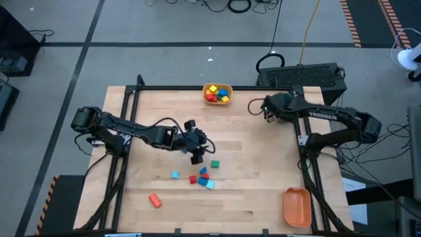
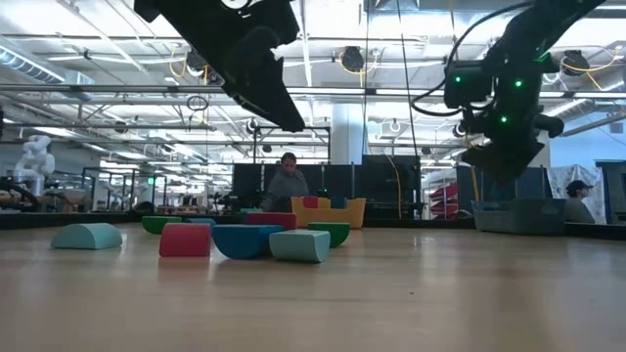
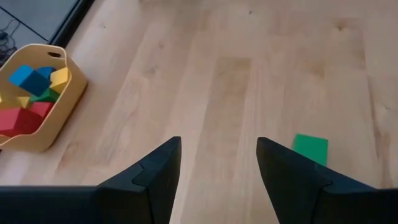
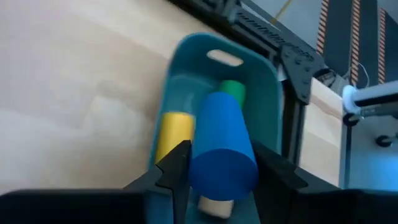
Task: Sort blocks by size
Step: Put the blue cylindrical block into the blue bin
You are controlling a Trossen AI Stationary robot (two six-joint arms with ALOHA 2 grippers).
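A wooden worktop (image 1: 250, 191) fills the overhead view, framed by black rails, with a dark arm reaching in from each side.

Three bins stand at its edges, apparently one per block size. A yellow bin (image 1: 218, 93) at the far edge holds red, blue, yellow and green blocks. An orange bin (image 1: 297, 206) sits at the near right corner; it looks empty. A teal bin (image 4: 219, 106), plain only in the right wrist view, sits directly under the right arm and already holds a yellow cylinder (image 4: 173, 134) and a green one (image 4: 233, 91).

The right end effector (image 4: 222, 163) hangs above that teal bin, opening around a blue cylinder (image 4: 221, 148) lengthwise between its fingers, letting it fall among like pieces.

The left end effector (image 3: 217, 168) hovers near the middle of the worktop, fingers parted and empty, a green block (image 3: 310, 149) lying just beside one finger, likely its next pick.

Close by lies a loose cluster of unsorted blocks (image 1: 202, 176), red, blue and cyan. One orange-red block (image 1: 154, 200) lies apart, toward the near left.
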